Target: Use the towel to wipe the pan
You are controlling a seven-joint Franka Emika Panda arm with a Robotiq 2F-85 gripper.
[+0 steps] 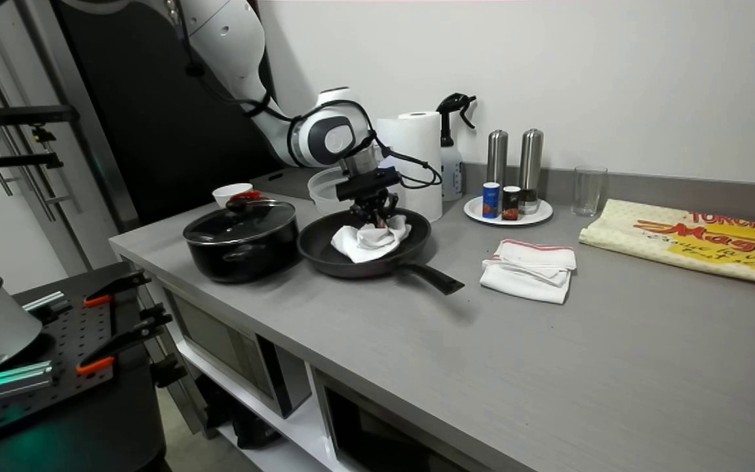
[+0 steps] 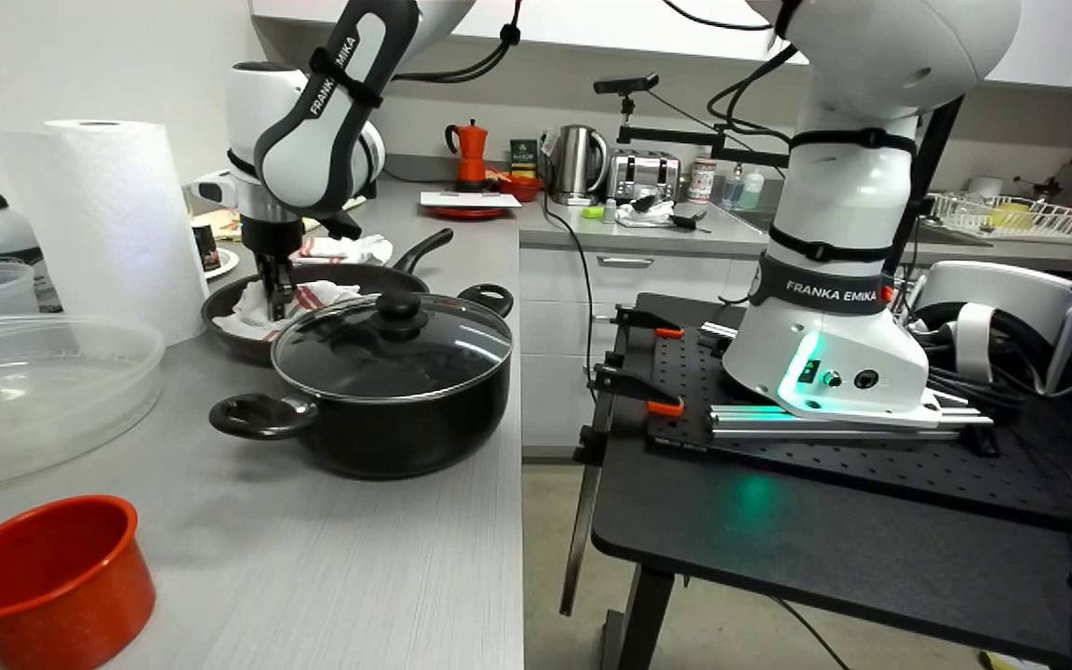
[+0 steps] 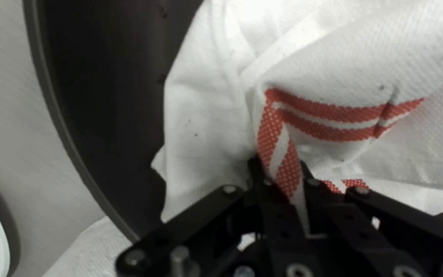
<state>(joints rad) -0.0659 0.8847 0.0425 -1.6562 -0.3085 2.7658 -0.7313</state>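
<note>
We see the claw [image 3: 281,169] narrow, pinching a red-striped fold of the towel [image 1: 369,244] between its tips. The towel lies bunched inside the pan [image 1: 317,246]. In both exterior views the pan sits between the back and front edges of the counter [image 1: 548,367], its handle pointing away from the pot [image 1: 246,252]. That pot, lid on, stands just beside it, close to the front edge and nearer the corner. Past the handle, between the same two edges, we find a folded cloth [image 1: 527,278]. Near the back edge stand the roll [image 1: 423,170], the bottle [image 1: 451,174], the plate [image 1: 474,210] bearing mills [image 1: 530,157], and the glass [image 1: 589,190].
</note>
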